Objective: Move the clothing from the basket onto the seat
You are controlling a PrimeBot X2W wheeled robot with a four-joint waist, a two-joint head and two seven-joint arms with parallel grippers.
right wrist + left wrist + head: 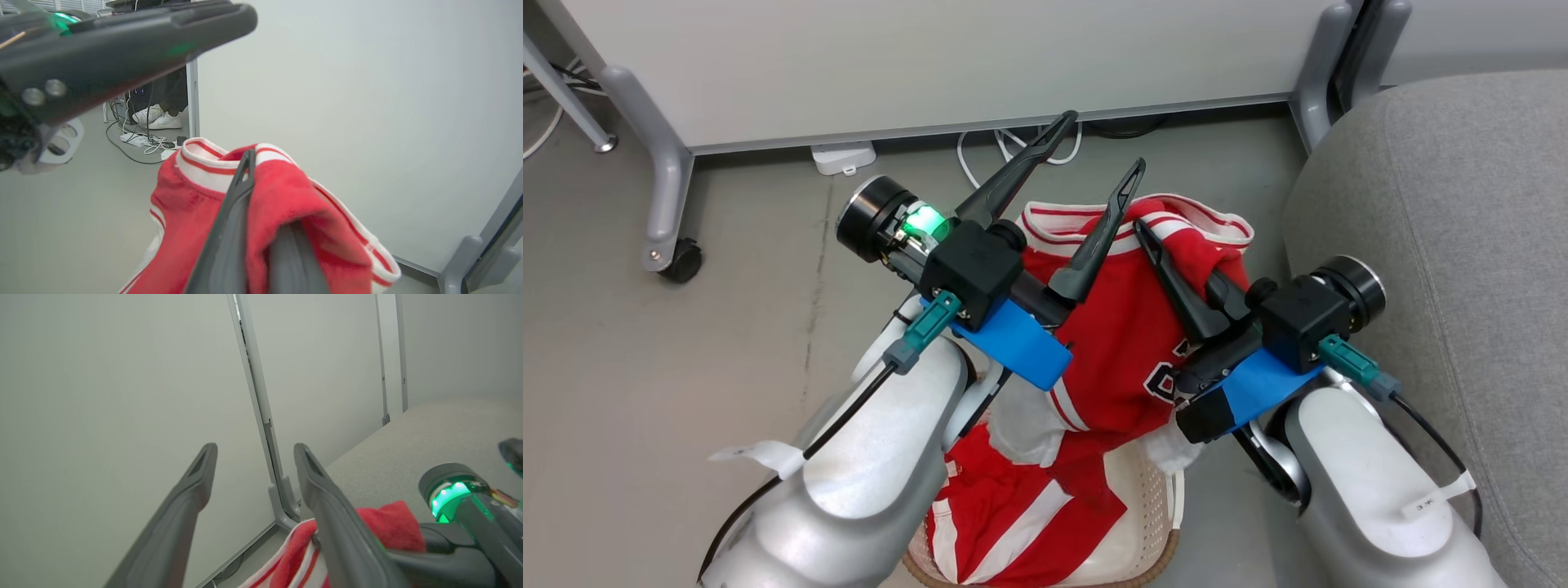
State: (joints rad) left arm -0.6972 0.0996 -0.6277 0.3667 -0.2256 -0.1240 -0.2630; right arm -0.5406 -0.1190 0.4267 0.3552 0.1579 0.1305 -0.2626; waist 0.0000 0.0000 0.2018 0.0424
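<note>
Red jersey clothing (1127, 327) — soft, light, apt to sag — hangs over the basket (1164, 490) beside the seat (1437, 204), pinched at its white-striped trim by the right gripper (1156, 245), the left gripper (1103, 140) spread and empty; a bunched fold looks the surest hold.

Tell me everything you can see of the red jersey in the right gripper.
The red jersey is soft fabric with white stripes, red-and-white ribbed trim and dark lettering. It hangs above the basket, a fold near the collar pinched in the shut right gripper. Its lower end trails into the basket onto a second red garment. The open left gripper stands alongside, empty.
</note>
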